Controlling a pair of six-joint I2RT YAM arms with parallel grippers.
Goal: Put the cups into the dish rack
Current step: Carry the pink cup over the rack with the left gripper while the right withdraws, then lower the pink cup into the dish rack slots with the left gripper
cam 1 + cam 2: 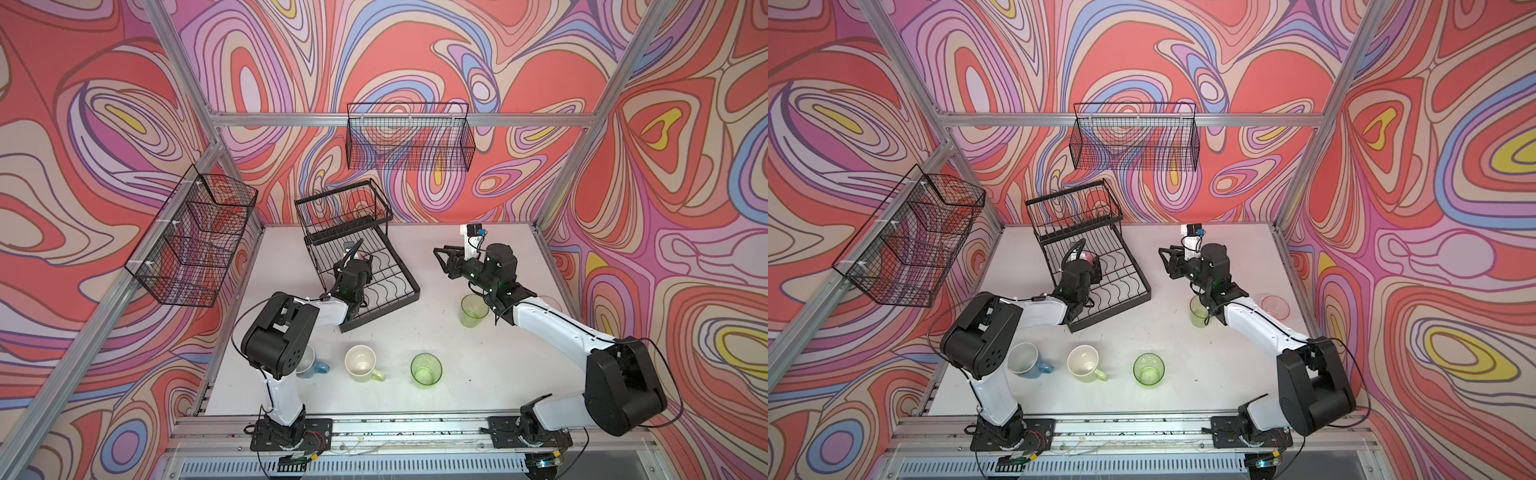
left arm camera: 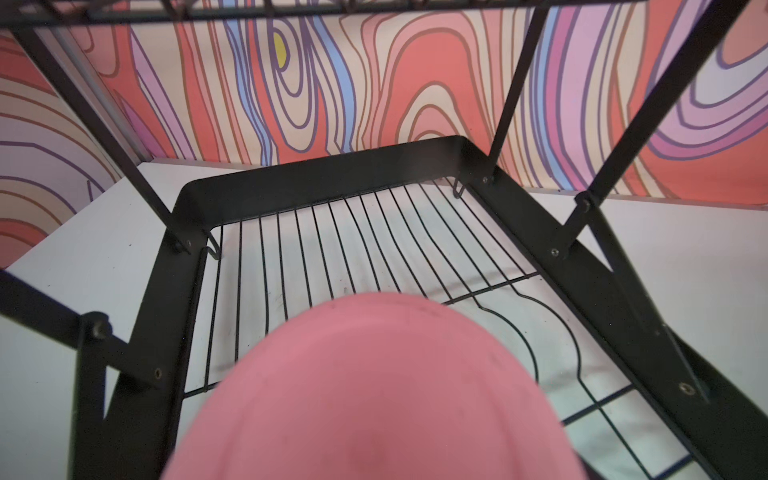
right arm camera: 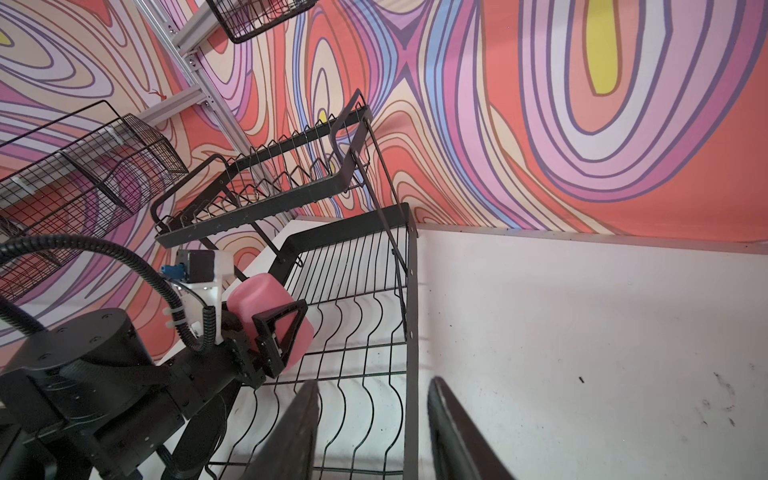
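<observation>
My left gripper (image 3: pixel 278 320) pinches the opaque pink tumbler (image 3: pixel 253 297), tilted between my fingers over the dish rack (image 3: pixel 409 299) lower tray; my right gripper (image 3: pixel 374 424) hangs spread, empty, beside the rack above the table (image 3: pixel 582 332).

The rack (image 1: pixel 382 313) stands back left on the table (image 1: pixel 457 374). The rack tumbler (image 3: pixel 253 295) hangs over its lower tray. In front, in a row from the left: left mug (image 1: pixel 309 365), middle mug (image 1: pixel 360 362), front tumbler (image 1: pixel 426 370). The right tumbler (image 1: pixel 473 311) stands mid-right, the far tumbler (image 1: pixel 1276 306) beyond it near the right wall.
</observation>
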